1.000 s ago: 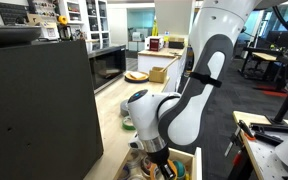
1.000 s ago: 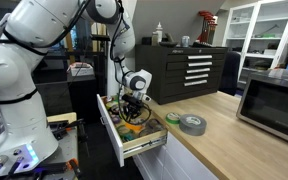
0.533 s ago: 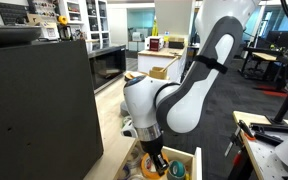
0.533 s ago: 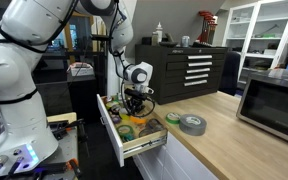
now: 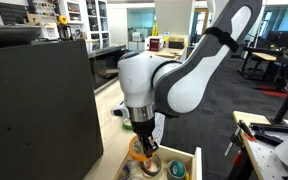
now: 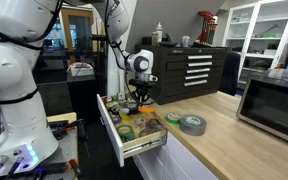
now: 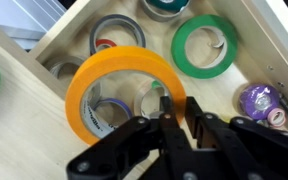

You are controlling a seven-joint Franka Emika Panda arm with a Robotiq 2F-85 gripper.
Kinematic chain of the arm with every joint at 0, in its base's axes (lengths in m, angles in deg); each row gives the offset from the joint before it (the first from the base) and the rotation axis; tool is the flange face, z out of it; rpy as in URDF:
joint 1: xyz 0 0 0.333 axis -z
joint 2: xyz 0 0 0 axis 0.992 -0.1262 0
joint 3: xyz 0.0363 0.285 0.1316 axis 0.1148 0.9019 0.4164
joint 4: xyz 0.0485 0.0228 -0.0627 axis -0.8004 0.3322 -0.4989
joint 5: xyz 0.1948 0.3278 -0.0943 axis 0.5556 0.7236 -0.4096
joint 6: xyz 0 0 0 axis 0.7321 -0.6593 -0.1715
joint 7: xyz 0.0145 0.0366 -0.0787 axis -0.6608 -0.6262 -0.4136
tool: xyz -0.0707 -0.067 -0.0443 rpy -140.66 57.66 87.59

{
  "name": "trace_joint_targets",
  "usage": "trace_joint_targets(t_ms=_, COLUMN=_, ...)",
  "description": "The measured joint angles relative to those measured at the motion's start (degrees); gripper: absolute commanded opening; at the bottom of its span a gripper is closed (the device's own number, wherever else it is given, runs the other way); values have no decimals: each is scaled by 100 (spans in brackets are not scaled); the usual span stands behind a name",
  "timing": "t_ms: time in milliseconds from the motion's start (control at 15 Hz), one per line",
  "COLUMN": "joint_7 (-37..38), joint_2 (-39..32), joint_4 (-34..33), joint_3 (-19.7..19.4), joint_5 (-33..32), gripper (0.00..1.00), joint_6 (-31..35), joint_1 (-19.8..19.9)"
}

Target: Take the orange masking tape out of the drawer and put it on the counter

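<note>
The hand (image 7: 178,102) is closed on the orange masking tape (image 7: 119,58), its dark fingers (image 7: 165,104) pinching the near side of the ring. The roll hangs tilted in the air above the open drawer (image 7: 69,25), clear of what lies inside. In an exterior view the tape (image 5: 144,152) shows just under the white arm (image 5: 184,80), over the drawer's pale-wood wall (image 5: 190,165).

On the drawer's pale floor, seen from the wrist, lie a green tape roll (image 7: 206,72), a grey roll (image 7: 117,30) partly behind the orange one, and a purple roll (image 7: 256,100) towards the right wall.

In an exterior view the drawer (image 6: 144,145) stands pulled out from under a long light beige bench (image 6: 224,135). On the bench, just beside the drawer, sit a grey duct tape roll (image 6: 192,124) and a smaller green roll (image 6: 173,119), close together. A microwave (image 6: 274,98) stands further along the bench, and a black tool chest (image 6: 189,70) with several drawers is behind it. White open shelves (image 6: 269,30) line the back wall. In an exterior view a tall black cabinet (image 5: 39,110) fills the left side, with a bright workshop room beyond.
</note>
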Motion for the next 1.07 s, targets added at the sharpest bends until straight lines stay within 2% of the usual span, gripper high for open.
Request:
trace_joint_targets(t_ms=467, joint_7=9, joint_2=-10, joint_4=-203, joint_3=-461, joint_5=-154, gripper=5, joint_6=10, joint_1=34)
trace_joint_targets(t_ms=1067, joint_7=7, joint_2=-330, joint_4=-844, joint_3=-646, joint_5=-155, gripper=5, joint_6=16, joint_1=151)
